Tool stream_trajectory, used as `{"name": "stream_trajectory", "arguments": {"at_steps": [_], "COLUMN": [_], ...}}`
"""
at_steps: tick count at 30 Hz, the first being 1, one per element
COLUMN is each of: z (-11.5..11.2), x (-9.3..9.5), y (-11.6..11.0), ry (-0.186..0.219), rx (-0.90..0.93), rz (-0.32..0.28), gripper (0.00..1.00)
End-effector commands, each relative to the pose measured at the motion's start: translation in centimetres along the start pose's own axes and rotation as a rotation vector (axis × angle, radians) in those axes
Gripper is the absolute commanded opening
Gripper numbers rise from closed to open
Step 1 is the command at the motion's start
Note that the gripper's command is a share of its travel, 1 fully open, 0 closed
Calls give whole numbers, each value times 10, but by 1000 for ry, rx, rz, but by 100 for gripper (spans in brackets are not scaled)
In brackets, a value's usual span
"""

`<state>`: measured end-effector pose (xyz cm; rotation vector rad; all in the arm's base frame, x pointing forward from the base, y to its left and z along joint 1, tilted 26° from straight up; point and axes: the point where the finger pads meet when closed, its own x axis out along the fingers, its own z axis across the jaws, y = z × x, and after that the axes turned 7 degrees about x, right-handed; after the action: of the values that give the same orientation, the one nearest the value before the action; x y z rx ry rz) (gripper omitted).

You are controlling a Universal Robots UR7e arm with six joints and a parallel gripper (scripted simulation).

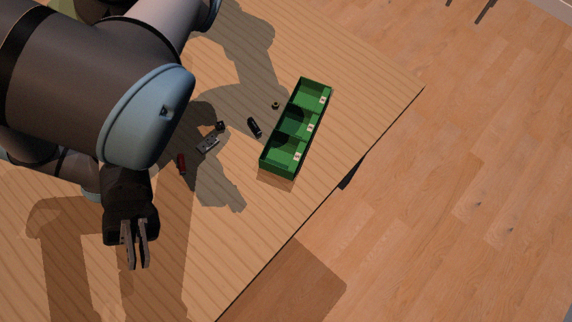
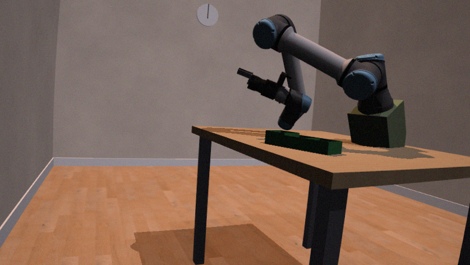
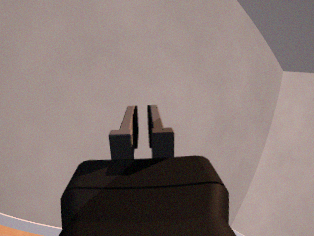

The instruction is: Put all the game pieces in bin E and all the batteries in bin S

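My wrist view shows the end effector (image 1: 138, 267) (image 2: 239, 71) (image 3: 142, 118) with fingers slightly apart, nothing between. Only my top view reveals the red battery (image 1: 181, 164), domino (image 1: 207, 144), black die (image 1: 220, 125), black battery (image 1: 254, 127) and nut (image 1: 275, 104), all on the desk (image 1: 248, 235) (image 2: 368, 164) beside the green bins (image 1: 276, 170) (image 2: 295, 144); only the exterior shows the wall clock (image 2: 207, 14).
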<state>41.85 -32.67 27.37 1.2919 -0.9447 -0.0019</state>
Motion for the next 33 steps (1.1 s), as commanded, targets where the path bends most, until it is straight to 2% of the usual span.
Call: {"name": "stream_trajectory", "arguments": {"at_steps": [1,4,6,7,10,12,15,17,20,23,25,28,31,33], "z": [-11,-11,-17,-20,-28,-28,-38,-44,-45,-56,-63,-63,-74,-81], "x": [0,0,-2,-3,-5,-5,-11,-14,-15,-23,-29,-29,-40,-47], "y": [34,34,49,57,76,76,98,113,116,137,151,153,173,186], "ry": [19,19,59,70,70,70,129,129,129,195,195,195,267,267], "rx": [10,10,28,34,34,34,57,57,57,78,78,78,98,98], "rz": [54,54,144,170,170,170,283,283,283,392,392,392,498,498], "gripper": [31,31,31,31,31,31,31,31,31,31,31,31,31,31]}}
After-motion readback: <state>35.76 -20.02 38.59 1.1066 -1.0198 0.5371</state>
